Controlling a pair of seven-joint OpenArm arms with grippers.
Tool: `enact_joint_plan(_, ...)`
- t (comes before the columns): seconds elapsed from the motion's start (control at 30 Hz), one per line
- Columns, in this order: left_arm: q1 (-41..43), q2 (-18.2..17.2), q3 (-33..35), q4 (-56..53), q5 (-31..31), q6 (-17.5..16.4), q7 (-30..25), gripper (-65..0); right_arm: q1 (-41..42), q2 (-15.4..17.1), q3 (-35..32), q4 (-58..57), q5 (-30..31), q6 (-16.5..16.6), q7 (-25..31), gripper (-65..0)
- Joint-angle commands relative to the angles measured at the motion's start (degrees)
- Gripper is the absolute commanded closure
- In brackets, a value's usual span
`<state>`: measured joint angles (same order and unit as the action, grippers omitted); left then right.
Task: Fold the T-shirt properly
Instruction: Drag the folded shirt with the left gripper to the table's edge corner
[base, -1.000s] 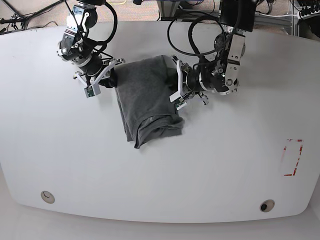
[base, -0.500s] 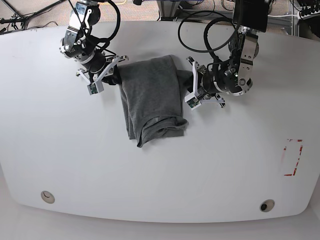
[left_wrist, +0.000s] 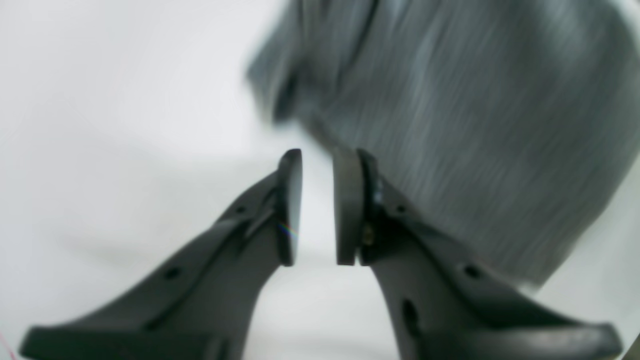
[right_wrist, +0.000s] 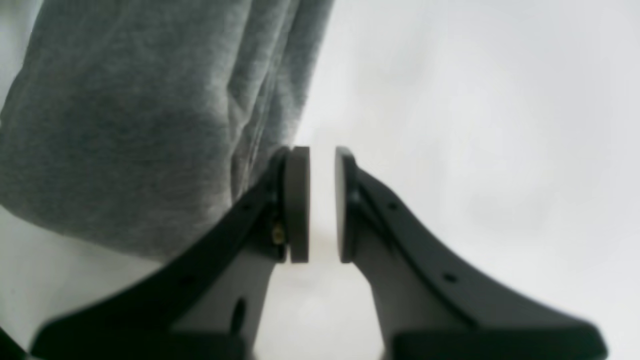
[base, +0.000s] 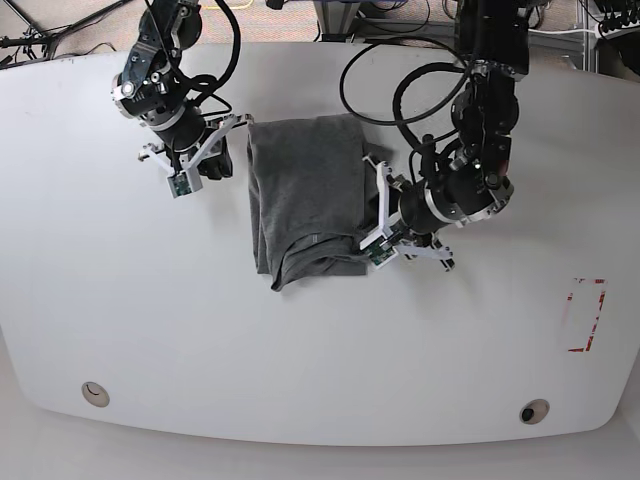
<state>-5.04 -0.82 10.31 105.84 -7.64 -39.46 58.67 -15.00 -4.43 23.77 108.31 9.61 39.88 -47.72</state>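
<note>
Both pairs of fingers (left_wrist: 345, 205) (right_wrist: 298, 205) slightly apart, empty beside the shirt (base: 305, 200); next, grip its six-o'clock edge for another fold.

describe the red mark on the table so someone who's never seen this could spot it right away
Start at the big white table and go to its edge on the base view's right, well away from the grey T-shirt. About halfway down that edge sits a red mark. It is the table's only patch of colour, a broken rectangular outline.
</note>
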Motion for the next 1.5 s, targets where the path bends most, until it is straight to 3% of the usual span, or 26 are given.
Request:
enact_joint_plan(0.0, -1.4, 3.4, 1.8, 0.8, 1.4, 5.8, -0.7, -22.5, 0.5, 1.7, 0.0, 1.6, 0.9, 0.1, 1.0, -8.6)
enact_joint_plan(0.13, -1.2, 7.3, 6.0, 0.8, 3.8, 16.3, -4.5, -35.0, 0.5, 2.5, 0.0, 1.5, 0.9, 0.1, 0.9, -8.6)
enact_joint_plan(0.23, 0.5, 8.8, 10.0, -0.4, 5.7, 23.9, -9.6, -39.6, 0.5, 2.8, 0.0, 1.5, 0.9, 0.1, 0.9, -8.6)
enact_joint_plan(0.4, 3.7, 9.2, 16.7, -4.2, 8.8, 34.6, -18.1, -40.1, 0.5, 2.8, 0.0, 1.5, 0.9, 0.1, 0.9, -8.6)
enact_joint_plan(0.5, 5.1, 9.2, 20.6, -7.9, 10.2, 38.6, -22.8, -40.1, 0.5, 2.8, 0.0, 1.4, 0.9, 0.1, 0.9, -8.6)
enact_joint_plan(0.8, 6.5, 8.8, 22.2, -21.8, 12.5, 39.6, -31.9, -39.9, 0.5, 2.8, 0.0, -0.3, 0.9, 0.1, 1.0, -8.4)
enact_joint_plan(1.0, 6.0, 8.6, 20.6, -31.5, 12.4, 39.4, -32.6, -39.9, 0.5, 2.8, 0.1, -0.6, 0.9, 0.1, 1.1, -8.4)
enact_joint_plan(1.17, 5.8, 3.9, 17.4, -32.0, 12.0, 38.9, -32.6, -39.9, 0.5, 2.8, 0.1, -0.5, 0.9, 0.1, 1.1, -8.4)
enact_joint_plan(1.3, 5.9, -0.5, 15.2, -32.0, 12.0, 34.3, -31.6, -39.9, 1.2, 2.8, 0.1, -0.5, 0.9, 0.1, 1.1, -8.4)
enact_joint_plan(1.47, 5.9, -7.0, 9.8, -31.4, 12.0, 25.8, -27.3, -39.7, 1.7, 2.8, 0.1, -0.4, 0.9, 0.1, 1.1, -8.2)
